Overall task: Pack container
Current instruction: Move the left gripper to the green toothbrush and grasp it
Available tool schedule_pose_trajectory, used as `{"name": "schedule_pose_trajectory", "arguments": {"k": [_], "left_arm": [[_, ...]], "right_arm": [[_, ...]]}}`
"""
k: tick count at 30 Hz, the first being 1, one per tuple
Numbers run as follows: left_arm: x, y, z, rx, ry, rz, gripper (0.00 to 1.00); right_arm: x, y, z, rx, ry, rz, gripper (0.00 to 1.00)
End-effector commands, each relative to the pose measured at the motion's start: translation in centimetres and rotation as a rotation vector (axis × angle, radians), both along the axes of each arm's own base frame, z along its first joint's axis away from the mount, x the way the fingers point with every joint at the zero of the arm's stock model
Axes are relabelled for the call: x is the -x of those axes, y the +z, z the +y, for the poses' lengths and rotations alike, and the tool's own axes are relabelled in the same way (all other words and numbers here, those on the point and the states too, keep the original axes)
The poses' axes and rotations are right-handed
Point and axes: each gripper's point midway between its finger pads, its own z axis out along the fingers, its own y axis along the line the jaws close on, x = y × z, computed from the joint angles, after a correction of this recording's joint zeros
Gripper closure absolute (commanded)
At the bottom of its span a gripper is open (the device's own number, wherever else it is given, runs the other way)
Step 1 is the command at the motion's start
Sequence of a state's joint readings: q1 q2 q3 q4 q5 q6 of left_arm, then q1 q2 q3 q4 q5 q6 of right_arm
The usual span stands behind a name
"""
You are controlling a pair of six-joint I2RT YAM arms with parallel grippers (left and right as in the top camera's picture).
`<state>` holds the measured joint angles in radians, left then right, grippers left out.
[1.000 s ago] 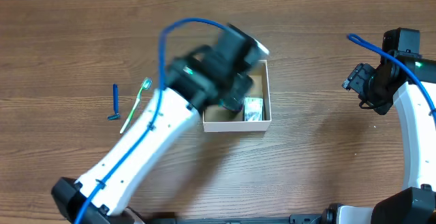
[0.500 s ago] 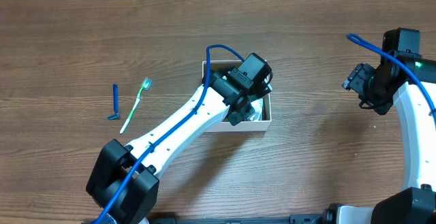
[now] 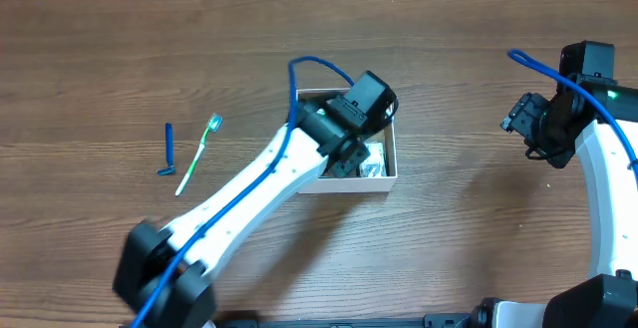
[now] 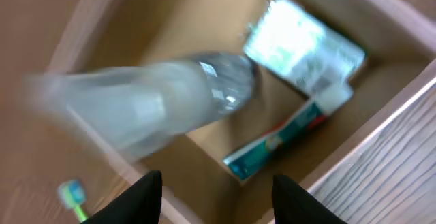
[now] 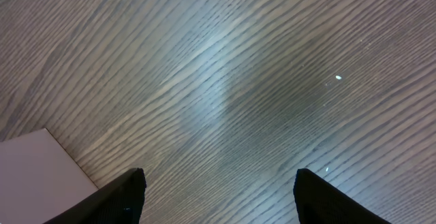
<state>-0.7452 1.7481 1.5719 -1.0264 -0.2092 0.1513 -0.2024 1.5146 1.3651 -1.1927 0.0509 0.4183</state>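
The container [image 3: 391, 141] is a small square box with white walls and a brown inside, at the table's middle. My left gripper [image 3: 351, 155] is over it, open and empty [image 4: 216, 193]. In the left wrist view a clear bottle is falling into the box, and the box floor [image 4: 184, 26] holds a silvery packet [image 4: 303, 50] and a teal tube [image 4: 283, 142]. My right gripper [image 3: 520, 124] is open and empty above bare wood at the right [image 5: 218, 197].
A blue razor [image 3: 167, 149] and a green toothbrush [image 3: 199, 151] lie on the table left of the box; the toothbrush head shows in the left wrist view [image 4: 73, 195]. A white corner [image 5: 37, 176] shows in the right wrist view.
My left arm swung in over the box and has now come lower and opened; the clear bottle is falling into the box. The right arm has not moved.
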Motion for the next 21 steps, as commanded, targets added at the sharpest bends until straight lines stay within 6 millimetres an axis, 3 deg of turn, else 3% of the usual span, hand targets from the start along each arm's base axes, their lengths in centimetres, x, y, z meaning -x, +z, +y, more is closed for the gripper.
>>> {"name": "schedule_pose_trajectory", "arguments": {"k": [1, 3, 5, 6, 8, 10, 13, 15, 18, 21], "left_arm": [[-1.7, 11.4, 5.6, 0.226, 0.367, -0.274, 0.42], [-2.0, 13.3, 9.9, 0.271, 0.522, -0.312, 0.35], [-2.3, 13.3, 14.4, 0.254, 0.657, -0.305, 0.30], [-2.5, 12.7, 16.8, 0.238, 0.720, -0.278, 0.25], [-3.3, 9.5, 21.6, 0.226, 0.862, -0.184, 0.18], [-3.9, 5.9, 23.9, 0.243, 0.938, -0.073, 0.14], [-4.6, -0.8, 25.8, 0.244, 0.983, 0.113, 0.15], [-4.7, -4.1, 26.2, 0.212, 1.001, 0.196, 0.17], [-5.2, -8.6, 26.3, 0.158, 0.988, 0.289, 0.17], [-5.8, -11.5, 25.8, 0.161, 0.966, 0.347, 0.17]], "right_arm": [[0.0, 0.1, 0.0, 0.002, 0.003, -0.009, 0.28], [0.0, 0.1, 0.0, 0.002, 0.003, -0.009, 0.28], [0.0, 0.1, 0.0, 0.002, 0.004, -0.009, 0.28], [0.0, 0.1, 0.0, 0.002, 0.004, -0.009, 0.28], [0.0, 0.1, 0.0, 0.002, 0.004, -0.009, 0.28], [0.0, 0.1, 0.0, 0.002, 0.004, -0.008, 0.28], [0.0, 0.1, 0.0, 0.002, 0.004, -0.008, 0.28], [0.0, 0.1, 0.0, 0.002, 0.004, -0.008, 0.28], [0.0, 0.1, 0.0, 0.002, 0.004, -0.008, 0.28], [0.0, 0.1, 0.0, 0.002, 0.004, -0.008, 0.28]]}}
